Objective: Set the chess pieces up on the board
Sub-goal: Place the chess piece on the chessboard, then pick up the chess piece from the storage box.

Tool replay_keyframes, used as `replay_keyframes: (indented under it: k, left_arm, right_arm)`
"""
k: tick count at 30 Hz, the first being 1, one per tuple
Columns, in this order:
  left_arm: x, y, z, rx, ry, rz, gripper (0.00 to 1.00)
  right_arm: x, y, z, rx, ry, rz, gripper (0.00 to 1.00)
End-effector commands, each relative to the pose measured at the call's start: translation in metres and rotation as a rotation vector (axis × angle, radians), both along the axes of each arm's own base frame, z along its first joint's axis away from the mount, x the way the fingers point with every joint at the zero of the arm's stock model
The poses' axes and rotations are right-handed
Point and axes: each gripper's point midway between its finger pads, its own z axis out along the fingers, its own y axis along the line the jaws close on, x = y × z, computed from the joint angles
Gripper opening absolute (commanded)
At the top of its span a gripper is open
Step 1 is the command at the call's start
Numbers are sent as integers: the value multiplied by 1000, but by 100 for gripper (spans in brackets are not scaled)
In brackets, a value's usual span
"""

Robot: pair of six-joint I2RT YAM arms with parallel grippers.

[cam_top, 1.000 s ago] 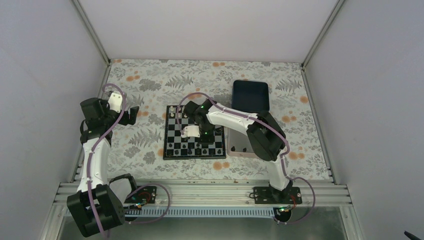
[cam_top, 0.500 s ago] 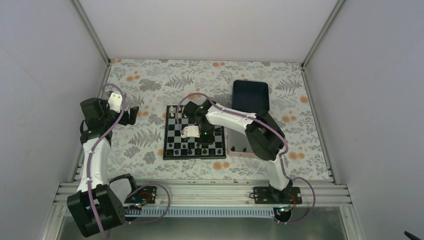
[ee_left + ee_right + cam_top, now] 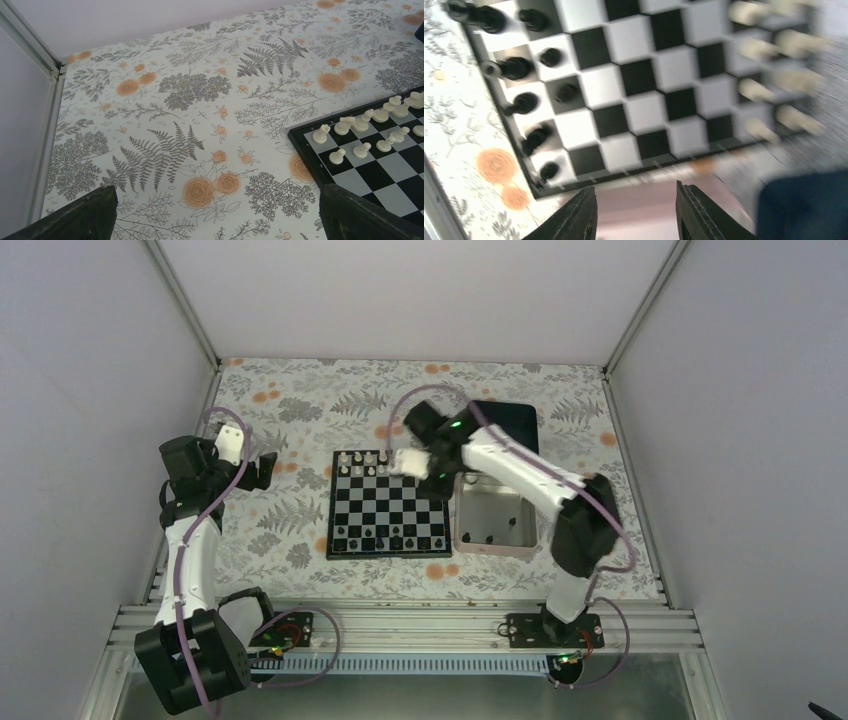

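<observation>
The board [image 3: 385, 502] lies mid-table, with black chess pieces [image 3: 385, 538] along its near rows and white pieces [image 3: 365, 464] along the far rows. My right gripper [image 3: 438, 480] hovers over the board's right edge, beside the silver tray; it is open with nothing between its fingers. In the blurred right wrist view the gripper [image 3: 636, 212] shows the board [image 3: 644, 110] beyond it, with black pieces [image 3: 519, 67] at the left. My left gripper [image 3: 265, 468] is open over the cloth, left of the board. In the left wrist view, that gripper [image 3: 215, 222] is empty and the board's corner [image 3: 395, 175] is at the right.
A silver tray [image 3: 480, 508] right of the board holds a few black pieces [image 3: 491, 537]. A dark blue tray [image 3: 505, 425] sits behind it. The flowered cloth [image 3: 290, 530] covers the table, and white walls enclose it.
My right arm has lifted from the board's near rows and swung back and right to the board's edge, uncovering the silver tray. Its jaws have opened. The left arm has not moved.
</observation>
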Motion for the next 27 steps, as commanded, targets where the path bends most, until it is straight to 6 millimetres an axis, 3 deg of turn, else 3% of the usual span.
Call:
replay_keyframes:
  k: [1, 6, 13, 21, 27]
  left_arm:
    - [-2, -3, 3, -1, -20, -25, 100]
    - [-2, -4, 4, -3, -21, -29, 100]
    - [-1, -4, 2, -7, -14, -28, 100]
    - [-1, -4, 2, -9, -11, -30, 100]
    - [-1, -3, 2, -7, -11, -25, 100]
  right_arm:
    - [24, -68, 50, 25, -100, -169, 44]
    - [24, -138, 36, 20, -90, -313, 45]
    - [11, -195, -15, -18, -41, -462, 46]
    - [-5, -211, -65, -33, 34, -519, 46]
    - [-1, -215, -80, -26, 44, -539, 47]
